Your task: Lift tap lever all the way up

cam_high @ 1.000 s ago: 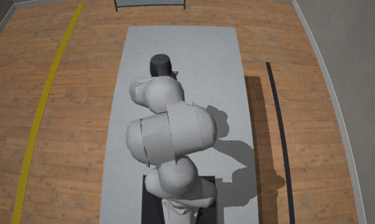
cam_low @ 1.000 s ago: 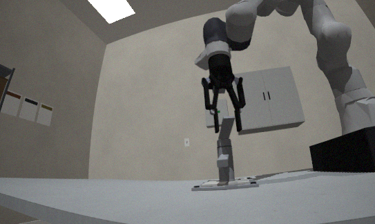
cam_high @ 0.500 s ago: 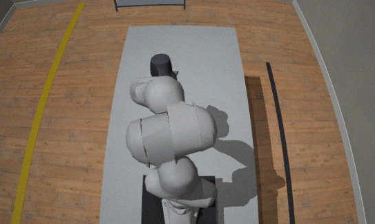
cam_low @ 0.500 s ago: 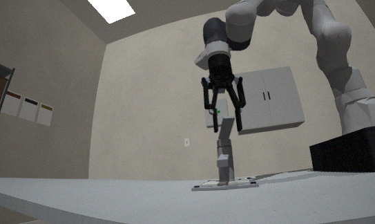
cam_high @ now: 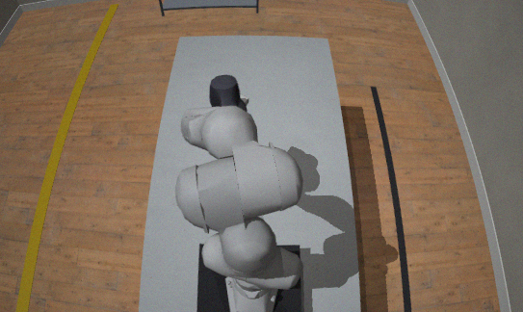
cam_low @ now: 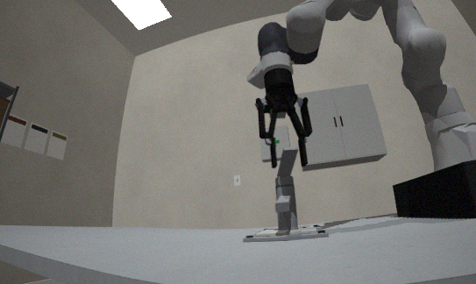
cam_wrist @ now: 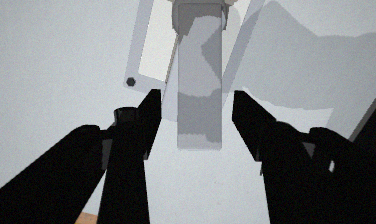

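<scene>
The grey tap (cam_low: 285,202) stands on a flat base plate (cam_low: 287,232) on the table. Its lever (cam_low: 288,159) sticks out sideways from the tap's top, not yet lifted upright. My gripper (cam_low: 288,164) hangs over it from above, with a black finger on each side of the lever's outer end. In the wrist view the lever (cam_wrist: 200,95) runs between the two fingers of my gripper (cam_wrist: 197,104), with a narrow gap on both sides, so the fingers are open and do not clamp it. In the overhead view my arm (cam_high: 234,183) hides the tap.
The black robot pedestal (cam_low: 443,193) stands on the table at the right. A grey wall cabinet (cam_low: 342,127) is behind the tap. The plate's corner with a dark bolt (cam_wrist: 131,81) shows in the wrist view.
</scene>
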